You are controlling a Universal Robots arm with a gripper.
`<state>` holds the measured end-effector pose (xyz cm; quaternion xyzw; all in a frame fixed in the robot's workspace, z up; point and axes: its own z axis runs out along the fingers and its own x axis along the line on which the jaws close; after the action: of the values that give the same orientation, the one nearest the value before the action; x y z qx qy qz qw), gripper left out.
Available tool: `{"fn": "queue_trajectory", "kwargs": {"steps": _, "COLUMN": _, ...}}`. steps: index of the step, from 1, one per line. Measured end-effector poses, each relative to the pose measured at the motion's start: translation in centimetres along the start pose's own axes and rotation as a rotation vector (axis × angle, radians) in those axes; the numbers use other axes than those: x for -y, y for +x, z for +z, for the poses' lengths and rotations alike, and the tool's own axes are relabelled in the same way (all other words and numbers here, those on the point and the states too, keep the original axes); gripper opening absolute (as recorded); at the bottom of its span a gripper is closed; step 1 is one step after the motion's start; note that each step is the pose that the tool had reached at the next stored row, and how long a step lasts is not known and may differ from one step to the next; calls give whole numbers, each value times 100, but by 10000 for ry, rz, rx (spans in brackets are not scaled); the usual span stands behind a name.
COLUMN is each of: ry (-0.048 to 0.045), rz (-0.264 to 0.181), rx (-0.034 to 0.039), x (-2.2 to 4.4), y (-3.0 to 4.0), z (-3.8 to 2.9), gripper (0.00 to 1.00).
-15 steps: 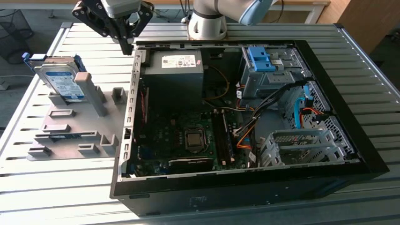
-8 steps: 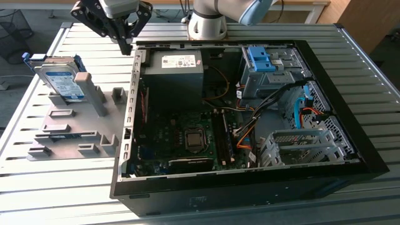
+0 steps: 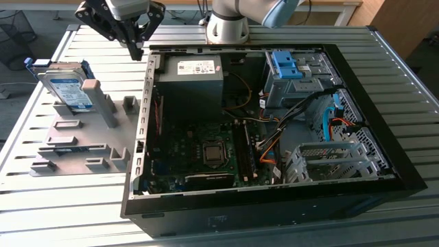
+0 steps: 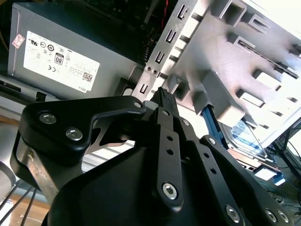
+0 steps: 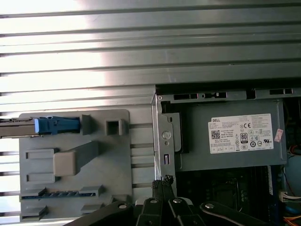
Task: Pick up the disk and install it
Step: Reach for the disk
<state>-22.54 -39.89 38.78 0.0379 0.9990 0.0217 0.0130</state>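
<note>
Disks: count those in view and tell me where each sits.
1. The disk stands on edge in the grey holder at the exterior view's left, outside the computer case. Its drive bays may hide others.

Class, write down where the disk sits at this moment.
In the exterior view the disk stands on edge in the grey holder at that view's left, beside the open computer case. The gripper hangs apart from it.

Gripper (image 3: 138,53): matte black, slim fingers tapering from jointed link bars, near the computer case (image 3: 274,206) corner.
Screws (image 4: 170,190) (image 5: 176,201): round silver heads along the black links (plain in both wrist views).
Arm (image 3: 230,23): silver-grey cylindrical joints, pale blue cap (image 3: 278,13).
</note>
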Motion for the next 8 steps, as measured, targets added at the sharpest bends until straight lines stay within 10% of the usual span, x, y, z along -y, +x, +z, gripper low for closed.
{"fn": "queue_trajectory", "kwargs": {"steps": 8, "ry": 0, "rz": -1, "rx": 1, "x": 3, "y": 32, "z": 2, "gripper": 11}}
